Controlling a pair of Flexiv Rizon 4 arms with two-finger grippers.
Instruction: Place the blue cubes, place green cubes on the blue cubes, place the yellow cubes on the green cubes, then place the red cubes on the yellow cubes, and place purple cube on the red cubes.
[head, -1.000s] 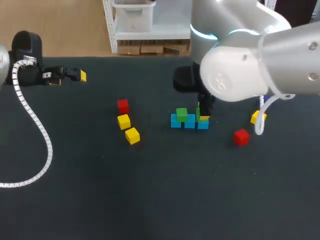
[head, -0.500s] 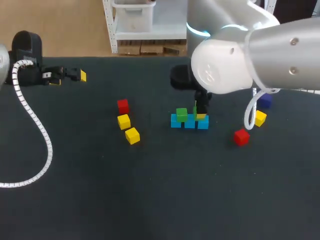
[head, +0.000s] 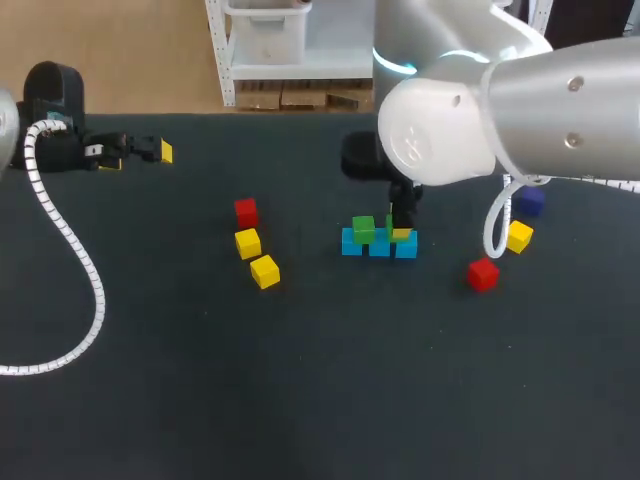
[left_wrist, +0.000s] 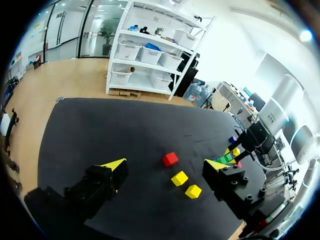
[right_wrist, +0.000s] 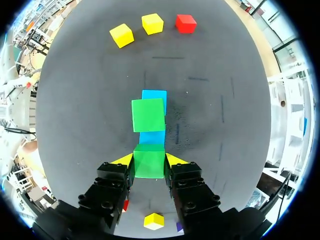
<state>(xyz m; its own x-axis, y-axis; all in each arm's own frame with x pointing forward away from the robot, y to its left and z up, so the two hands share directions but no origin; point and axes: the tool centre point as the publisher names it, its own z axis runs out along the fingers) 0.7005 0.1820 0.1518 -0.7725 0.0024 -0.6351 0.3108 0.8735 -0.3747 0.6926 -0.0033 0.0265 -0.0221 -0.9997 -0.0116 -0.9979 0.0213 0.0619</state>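
While right gripper (right_wrist: 149, 159) clamps green cube (right_wrist: 149, 164) over blue cubes (right_wrist: 151, 137), left gripper (left_wrist: 165, 165) gapes at table edge (head: 195, 117).

Head camera looks down on my whole table (head: 200, 400) from behind. Right wrist camera hovers close, straight above the blue cube row (right_wrist: 154, 95); left wrist camera views it from afar.
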